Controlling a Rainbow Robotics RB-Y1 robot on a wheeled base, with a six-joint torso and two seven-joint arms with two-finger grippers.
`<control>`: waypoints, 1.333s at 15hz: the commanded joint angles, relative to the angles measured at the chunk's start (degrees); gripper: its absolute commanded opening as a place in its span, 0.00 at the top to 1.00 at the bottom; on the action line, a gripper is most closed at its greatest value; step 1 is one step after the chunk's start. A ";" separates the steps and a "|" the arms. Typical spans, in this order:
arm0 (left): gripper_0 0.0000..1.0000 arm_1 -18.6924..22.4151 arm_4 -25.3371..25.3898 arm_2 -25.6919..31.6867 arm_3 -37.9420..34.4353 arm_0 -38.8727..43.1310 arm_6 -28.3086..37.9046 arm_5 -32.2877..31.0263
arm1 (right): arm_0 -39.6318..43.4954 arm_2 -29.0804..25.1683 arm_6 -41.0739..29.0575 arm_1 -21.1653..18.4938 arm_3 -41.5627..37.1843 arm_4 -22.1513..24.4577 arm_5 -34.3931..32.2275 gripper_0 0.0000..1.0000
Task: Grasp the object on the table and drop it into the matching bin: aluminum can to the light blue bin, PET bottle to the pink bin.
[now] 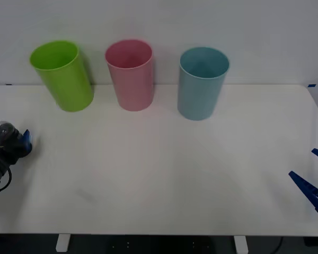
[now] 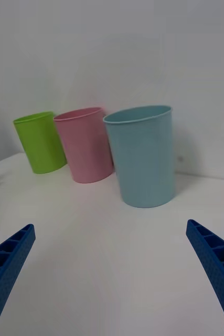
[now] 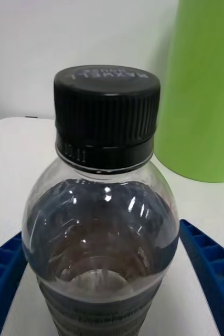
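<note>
White table (image 1: 164,174) carries three bins at 12 o'clock; at its 9 o'clock edge the left hand (image 1: 13,145) is closing to pinch the bottle (image 3: 98,220) low, so it may tip during the swing to the pink bin (image 1: 130,74); right hand (image 1: 315,182) spread, 3 o'clock.

— What do the grippers look like?
— The right gripper (image 1: 317,177) has two bright blue fingers (image 2: 216,265) — long, tapering wedges, ribbed into a row of open cells, with a fine dotted texture on the flat inner faces.
— And the left gripper (image 1: 13,142)?
— The same blue ribbed fingers (image 3: 209,262), mounted on a dark, near-black wrist body with rounded housings and a thin black cable looping beneath it
</note>
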 commanded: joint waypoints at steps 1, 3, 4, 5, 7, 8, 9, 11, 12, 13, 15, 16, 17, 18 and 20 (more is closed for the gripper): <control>1.00 0.00 0.12 -0.01 -0.01 0.08 -0.26 -0.01 | 0.00 0.00 0.00 0.00 0.00 0.00 0.00 0.00; 1.00 0.09 0.12 -0.01 -0.01 0.08 -0.43 -0.09 | 0.00 0.00 0.00 0.00 0.00 0.00 0.00 0.00; 1.00 0.00 0.20 -0.01 -0.01 0.17 -0.43 -0.18 | 0.00 0.00 0.00 0.00 0.00 0.00 0.00 0.00; 1.00 0.00 0.29 -0.01 -0.01 0.34 -0.43 -0.53 | 0.00 0.00 0.00 0.00 0.00 0.00 0.00 0.00; 1.00 0.09 1.00 -0.01 -0.10 0.87 -0.43 -1.50 | 0.00 0.00 0.00 0.00 0.00 0.00 0.00 0.00; 1.00 0.09 1.08 -0.01 -0.10 1.05 -0.52 -1.85 | 0.00 0.00 0.00 0.00 0.00 0.00 0.00 0.00; 1.00 0.09 1.08 -0.01 -0.27 1.22 -0.52 -2.12 | 0.00 0.00 0.00 0.00 0.00 0.00 0.00 0.00; 1.00 0.00 1.96 -0.27 -1.77 2.54 -0.43 -2.99 | 0.00 0.00 0.00 0.00 0.00 0.00 0.00 0.00; 1.00 0.09 2.93 -0.80 -3.09 3.33 -0.26 -2.99 | 0.00 0.00 0.00 0.00 0.00 0.00 0.00 0.00; 1.00 0.17 4.07 -1.59 -4.93 4.65 0.09 -3.08 | 0.00 0.00 0.00 0.00 0.00 0.00 0.00 0.00; 1.00 0.35 6.62 -3.17 -8.36 6.67 0.80 -3.17 | 0.00 0.00 0.00 0.00 0.00 0.00 0.00 0.00; 1.00 0.35 8.11 -4.05 -10.56 8.08 1.32 -3.08 | 0.00 0.00 0.00 0.00 0.00 0.00 0.00 0.00; 1.00 0.35 8.99 -4.49 -12.32 8.96 1.67 -3.08 | 0.00 0.00 0.00 0.00 0.00 0.00 0.00 0.00; 1.00 0.35 9.96 -5.19 -14.34 9.84 2.11 -3.08 | 0.00 0.00 0.00 0.00 0.00 0.00 0.00 0.00; 1.00 0.35 11.81 -6.60 -18.73 11.68 3.17 -3.08 | 0.00 0.00 0.00 0.00 0.00 0.00 0.00 0.00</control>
